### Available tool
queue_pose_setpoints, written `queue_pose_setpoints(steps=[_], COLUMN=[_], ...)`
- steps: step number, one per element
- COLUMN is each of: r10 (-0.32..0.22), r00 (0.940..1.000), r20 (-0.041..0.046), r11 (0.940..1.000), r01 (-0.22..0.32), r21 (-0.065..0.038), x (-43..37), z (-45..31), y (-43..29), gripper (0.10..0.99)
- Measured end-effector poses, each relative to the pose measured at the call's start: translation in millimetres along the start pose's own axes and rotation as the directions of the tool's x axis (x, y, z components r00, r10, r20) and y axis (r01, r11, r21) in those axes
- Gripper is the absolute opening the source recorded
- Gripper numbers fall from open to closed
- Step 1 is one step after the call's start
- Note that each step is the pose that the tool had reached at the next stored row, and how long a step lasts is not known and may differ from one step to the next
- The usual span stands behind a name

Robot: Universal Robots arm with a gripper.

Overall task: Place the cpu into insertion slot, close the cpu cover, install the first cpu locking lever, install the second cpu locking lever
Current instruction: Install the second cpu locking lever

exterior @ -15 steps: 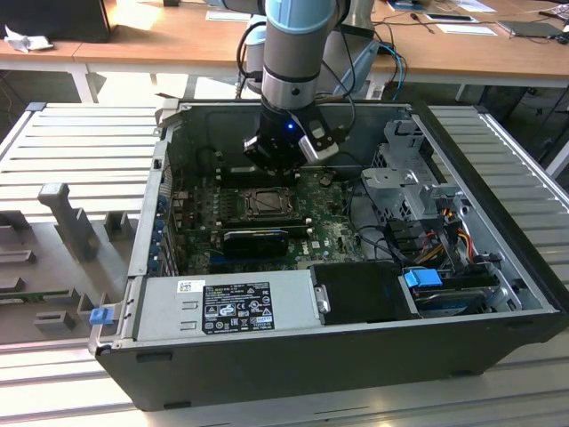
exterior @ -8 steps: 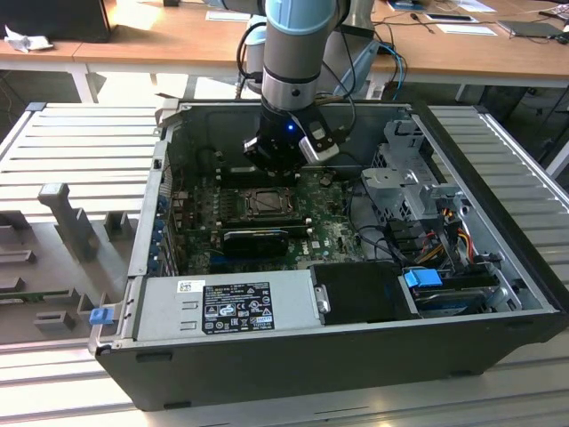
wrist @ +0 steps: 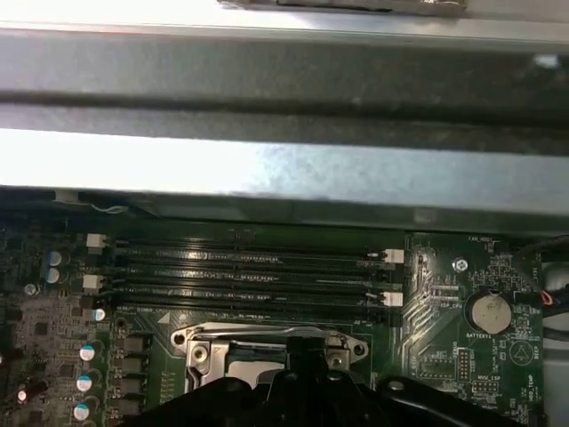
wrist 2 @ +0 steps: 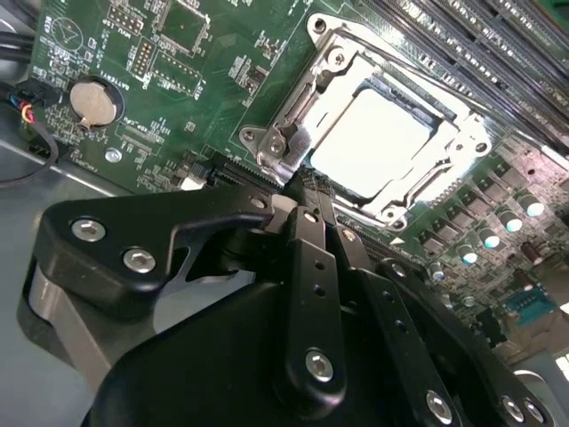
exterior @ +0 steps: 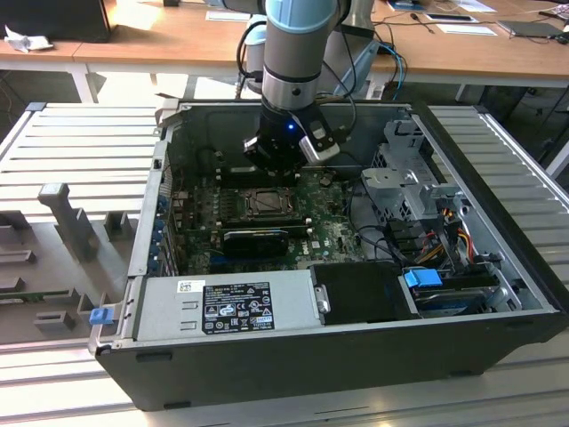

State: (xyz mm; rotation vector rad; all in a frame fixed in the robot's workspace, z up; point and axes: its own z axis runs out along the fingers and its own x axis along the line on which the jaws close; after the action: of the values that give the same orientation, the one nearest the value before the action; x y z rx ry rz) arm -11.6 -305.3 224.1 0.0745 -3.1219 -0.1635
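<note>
Silver cpu (wrist 2: 373, 142) just beyond claw (wrist 2: 298, 191)

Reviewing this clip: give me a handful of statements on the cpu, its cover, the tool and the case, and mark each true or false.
1. The cpu sits in the insertion slot. True: its bright metal top shows there in the second wrist view.
2. The cpu cover stands raised upright. False: the frame lies flat around the chip.
3. The tool is over the drive cage at the exterior view's right. False: it is at the socket's edge, above the green motherboard.
4. A round coin battery sits on the motherboard. True.
5. The computer case lies closed. False: its side is open and the arm reaches inside.
</note>
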Motion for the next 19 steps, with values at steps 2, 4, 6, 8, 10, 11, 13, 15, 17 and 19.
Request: queue_pose_setpoints(steps=[2, 4, 6, 8, 10, 11, 13, 15, 17, 19], r10=[0.000, 0.001, 0.001, 0.001, 0.001, 0.001, 0.001, 0.001, 0.001, 0.001], r00=[1.0000, 1.0000, 1.0000, 1.0000, 1.0000, 1.0000, 1.0000, 1.0000, 1.0000, 1.0000], r20=[0.0001, 0.0002, 0.0000, 0.0001, 0.0001, 0.0001, 0.0001, 0.0001, 0.0001, 0.0001], r11=[1.0000, 1.0000, 1.0000, 1.0000, 1.0000, 1.0000, 1.0000, 1.0000, 1.0000, 1.0000], r01=[0.000, -0.001, -0.001, -0.001, -0.001, -0.001, -0.001, -0.001, -0.001, -0.001], r21=[0.000, 0.000, 0.000, 0.000, 0.000, 0.000, 0.000, 0.000, 0.000, 0.000], x=[0.1, 0.2, 0.4, 0.6, 0.8, 0.8, 1.0, 1.2, 1.4, 1.6], z=[-6.6, -12.0, -12.5, -12.8, -13.2, -13.3, -13.7, -14.0, -14.5, -14.9], y=[0.7, -0.6, -4.3, -7.7, -11.2, -12.7, -16.4, -19.7, -24.0, -28.1], gripper=[0.106, 0.106, 0.106, 0.106, 0.106, 0.106, 0.106, 0.106, 0.106, 0.106])
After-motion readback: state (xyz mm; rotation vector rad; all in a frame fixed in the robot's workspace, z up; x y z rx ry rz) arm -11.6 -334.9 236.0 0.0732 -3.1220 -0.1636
